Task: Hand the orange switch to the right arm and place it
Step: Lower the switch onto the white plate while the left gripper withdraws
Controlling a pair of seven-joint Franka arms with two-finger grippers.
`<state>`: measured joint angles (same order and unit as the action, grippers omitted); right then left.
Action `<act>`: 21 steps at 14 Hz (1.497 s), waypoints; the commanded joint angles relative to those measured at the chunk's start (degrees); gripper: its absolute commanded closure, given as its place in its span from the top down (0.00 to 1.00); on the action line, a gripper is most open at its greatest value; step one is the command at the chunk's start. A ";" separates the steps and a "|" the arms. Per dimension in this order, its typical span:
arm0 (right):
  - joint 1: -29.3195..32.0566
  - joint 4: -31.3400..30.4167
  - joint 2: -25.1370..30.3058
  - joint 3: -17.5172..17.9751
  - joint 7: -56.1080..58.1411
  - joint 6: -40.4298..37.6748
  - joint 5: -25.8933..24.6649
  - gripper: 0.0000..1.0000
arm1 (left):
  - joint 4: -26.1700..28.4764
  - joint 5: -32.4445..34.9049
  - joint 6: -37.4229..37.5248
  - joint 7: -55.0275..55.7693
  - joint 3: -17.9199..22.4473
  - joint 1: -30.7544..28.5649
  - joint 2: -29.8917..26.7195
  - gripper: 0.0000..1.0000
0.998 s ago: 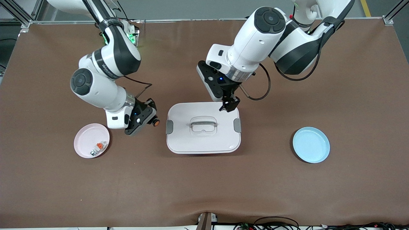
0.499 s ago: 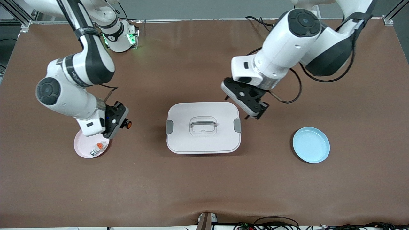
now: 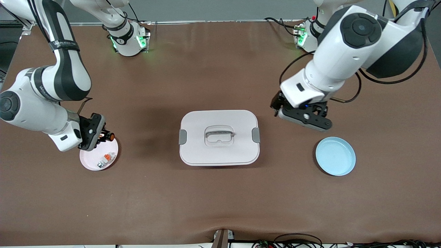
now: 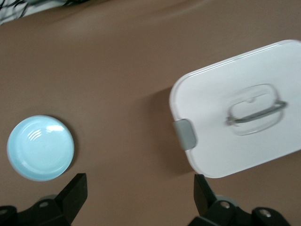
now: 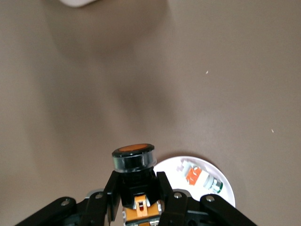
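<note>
My right gripper [image 3: 102, 135] is shut on the orange switch [image 3: 109, 136], a stubby black cylinder with a round orange end. It holds the switch over the rim of the pink plate [image 3: 90, 162] at the right arm's end of the table. In the right wrist view the switch [image 5: 134, 162] sits between the fingers, above the plate [image 5: 221, 197]. My left gripper [image 3: 303, 119] is open and empty over bare table between the white lidded box [image 3: 219, 137] and the blue plate [image 3: 335, 155]. Its fingers [image 4: 75, 193] stand wide apart.
A small white piece with an orange tab [image 3: 106, 159] lies on the pink plate; it also shows in the right wrist view [image 5: 200, 177]. The box's lid has a grey handle [image 3: 219, 133]. In the left wrist view the blue plate [image 4: 41, 148] and box [image 4: 244, 113] show.
My right gripper has carried the switch away from the box to over the pink plate. My left gripper has swung from the box's edge toward the blue plate.
</note>
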<state>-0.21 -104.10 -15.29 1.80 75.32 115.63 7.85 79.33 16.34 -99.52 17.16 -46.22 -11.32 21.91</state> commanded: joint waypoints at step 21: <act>12.78 -17.54 -8.34 1.28 16.26 34.92 -0.65 0.00 | 0.21 3.79 14.97 -0.63 0.25 -23.04 -8.72 1.00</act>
<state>11.06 -122.02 -22.91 1.81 90.50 149.23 7.82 79.15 19.53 -85.12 15.89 -45.74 -33.92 15.41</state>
